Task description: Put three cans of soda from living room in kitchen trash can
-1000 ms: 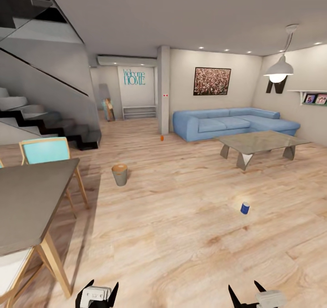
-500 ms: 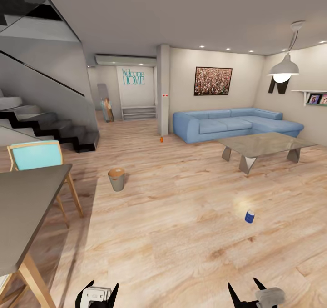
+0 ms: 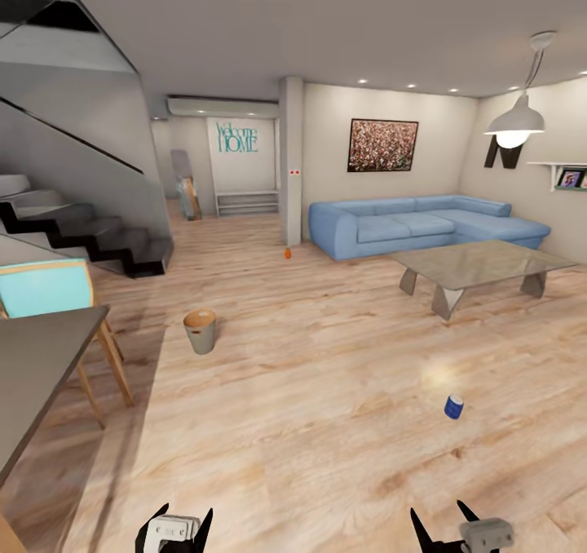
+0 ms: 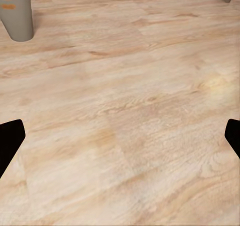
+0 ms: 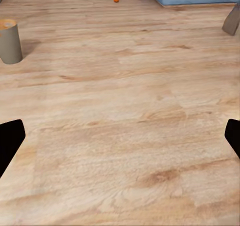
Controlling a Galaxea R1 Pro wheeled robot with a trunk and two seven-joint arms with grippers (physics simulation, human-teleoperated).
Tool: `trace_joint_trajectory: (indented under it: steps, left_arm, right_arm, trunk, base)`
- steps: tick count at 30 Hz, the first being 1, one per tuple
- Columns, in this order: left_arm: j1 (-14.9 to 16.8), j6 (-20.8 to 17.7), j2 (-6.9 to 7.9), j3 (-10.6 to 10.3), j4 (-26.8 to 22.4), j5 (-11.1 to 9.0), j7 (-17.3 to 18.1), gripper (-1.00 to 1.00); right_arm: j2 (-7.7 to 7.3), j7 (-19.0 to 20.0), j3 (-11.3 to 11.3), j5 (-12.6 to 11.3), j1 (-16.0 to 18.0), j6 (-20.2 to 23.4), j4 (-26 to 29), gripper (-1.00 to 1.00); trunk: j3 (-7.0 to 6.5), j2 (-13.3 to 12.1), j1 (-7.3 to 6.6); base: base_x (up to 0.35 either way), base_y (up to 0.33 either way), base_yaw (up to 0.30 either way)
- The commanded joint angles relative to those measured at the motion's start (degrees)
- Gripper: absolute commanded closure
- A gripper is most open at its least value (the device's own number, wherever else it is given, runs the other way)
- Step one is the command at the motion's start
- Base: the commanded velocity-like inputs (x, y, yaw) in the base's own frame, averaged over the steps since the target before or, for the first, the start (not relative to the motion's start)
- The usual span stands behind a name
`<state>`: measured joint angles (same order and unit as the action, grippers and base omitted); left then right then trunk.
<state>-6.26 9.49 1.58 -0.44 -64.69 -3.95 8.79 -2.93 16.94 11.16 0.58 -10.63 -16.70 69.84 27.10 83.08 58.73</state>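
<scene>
Blue soda can (image 3: 454, 407) upright on wood floor (image 3: 326, 422), ahead-right of robot, nearest pick. Orange can (image 3: 287, 253) far off by pillar (image 3: 291, 161), near sofa (image 3: 420, 223). Grey bin (image 3: 200, 330) on floor, left, apart from both cans. Third can: not spotted. Left gripper (image 3: 174, 524) & right gripper (image 3: 459, 528) low at frame edge, jaws spread, empty, prob. ready for pickup.
</scene>
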Motion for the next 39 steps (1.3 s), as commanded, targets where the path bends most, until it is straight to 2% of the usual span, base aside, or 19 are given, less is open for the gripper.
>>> trace_joint_trajectory:
  steps: [1, 11, 39]
  left_arm:
    - [-0.01, 0.0, 0.0, 0.0, 0.0, 0.0, 0.0, -1.0]
    - [0.01, 0.0, 0.0, 0.0, 0.0, 0.0, 0.0, -1.0]
    - [0.02, 0.0, 0.0, 0.0, 0.0, 0.0, 0.0, -1.0]
  right_arm:
    - [0.01, -0.01, 0.0, -0.01, 0.0, 0.0, -0.01, -1.0]
    - [0.09, -0.09, 0.0, 0.06, 0.0, 0.0, -0.26, -1.0]
    - [0.12, -0.11, 0.0, 0.13, 0.0, 0.0, -0.4, -1.0]
  trunk:
    - [0.01, 0.0, 0.0]
    - [0.31, 0.0, 0.0]
    - [1.6, 0.0, 0.0]
  base:
    - [0.317, -0.1, 0.021]
    - [0.316, -0.1, 0.102]
    - [0.291, -0.12, 0.192]
